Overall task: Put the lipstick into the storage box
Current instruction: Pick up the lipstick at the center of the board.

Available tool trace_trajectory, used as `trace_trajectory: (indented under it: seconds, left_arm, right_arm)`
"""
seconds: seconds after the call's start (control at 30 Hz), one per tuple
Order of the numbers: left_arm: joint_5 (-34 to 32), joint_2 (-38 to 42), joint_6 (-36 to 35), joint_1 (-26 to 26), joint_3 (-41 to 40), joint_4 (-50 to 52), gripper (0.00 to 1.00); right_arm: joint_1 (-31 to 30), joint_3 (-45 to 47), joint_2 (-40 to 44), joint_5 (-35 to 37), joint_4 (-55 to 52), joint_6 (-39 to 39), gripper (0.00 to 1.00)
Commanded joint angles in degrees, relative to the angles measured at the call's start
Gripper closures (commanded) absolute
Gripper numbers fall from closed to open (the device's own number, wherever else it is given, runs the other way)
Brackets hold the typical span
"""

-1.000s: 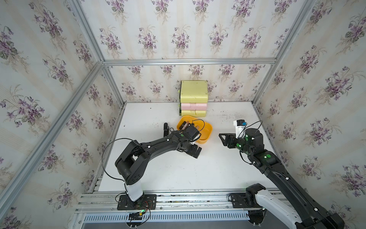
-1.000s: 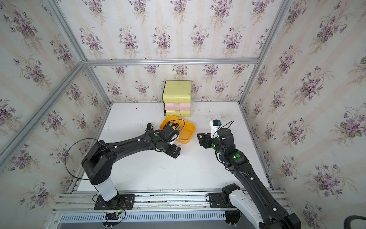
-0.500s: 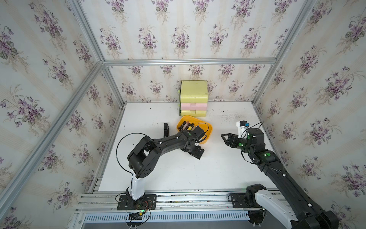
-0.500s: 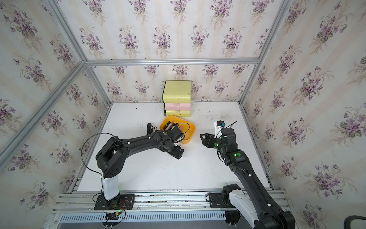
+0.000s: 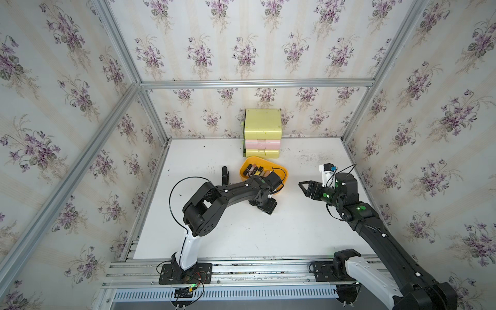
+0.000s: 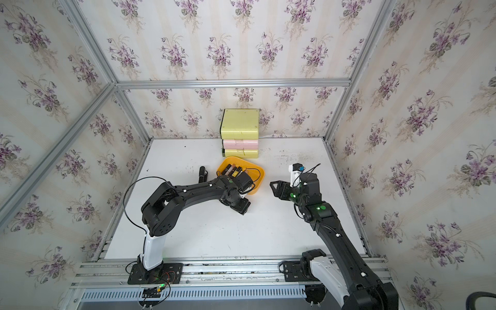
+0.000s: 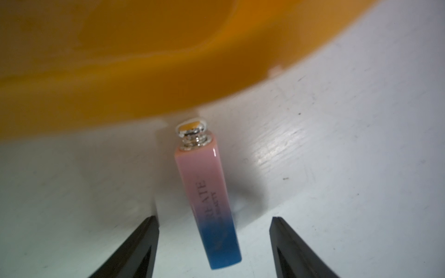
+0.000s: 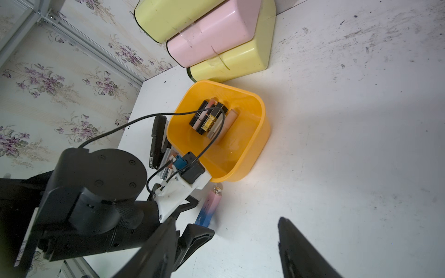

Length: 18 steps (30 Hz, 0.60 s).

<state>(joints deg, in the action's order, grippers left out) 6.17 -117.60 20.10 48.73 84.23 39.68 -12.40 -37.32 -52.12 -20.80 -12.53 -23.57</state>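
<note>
A pink-to-blue lipstick (image 7: 207, 199) lies on the white table, its silver cap almost at the outer wall of the orange storage box (image 7: 168, 72). My left gripper (image 7: 214, 219) is down at the table, open, one finger on each side of the lipstick's blue end with a gap on both sides. The right wrist view shows the same lipstick (image 8: 209, 204) just outside the storage box (image 8: 262, 125). In both top views the left wrist hides it. My right gripper (image 5: 303, 185) hovers open, right of the storage box (image 5: 283, 174), holding nothing.
Several lipsticks (image 5: 253, 170) lie inside the box. A black tube (image 5: 225, 173) rests on the table left of it. The yellow-and-pink drawer unit (image 5: 262, 134) stands against the back wall, just behind the box. Aluminium frame posts edge the table.
The left gripper's jaws have narrowed around the lipstick, and the left arm's elbow has swung in toward the middle. The right gripper has barely moved.
</note>
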Motion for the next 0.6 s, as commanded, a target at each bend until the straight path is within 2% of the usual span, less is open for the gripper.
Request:
trace_trajectory:
  seconds: [0.0, 0.07, 0.17, 0.2, 0.57]
  left_arm:
    - [-0.46, -0.85, 0.31, -0.06, 0.41, 1.43, 0.37]
    - [-0.54, -1.05, 0.41, -0.04, 0.41, 1.56, 0.42]
    - [-1.05, -1.43, 0.56, -0.05, 0.35, 1.84, 0.44]
    - [-1.37, -1.59, 0.58, -0.05, 0.4, 2.01, 0.48]
    - [-1.43, -3.73, 0.78, 0.05, 1.03, 2.05, 0.53]
  right_arm:
    - [0.01, -0.32, -0.03, -0.7, 1.27, 0.11, 0.3]
    - [0.09, -0.49, -0.16, -1.02, 1.29, -0.11, 0.3]
    - [0.05, -0.62, -0.03, -1.62, 1.54, -0.49, 0.3]
    - [0.1, -0.67, 0.02, -1.64, 1.59, -0.59, 0.31]
    - [0.09, -0.22, -0.12, -2.27, 2.24, -1.27, 0.31]
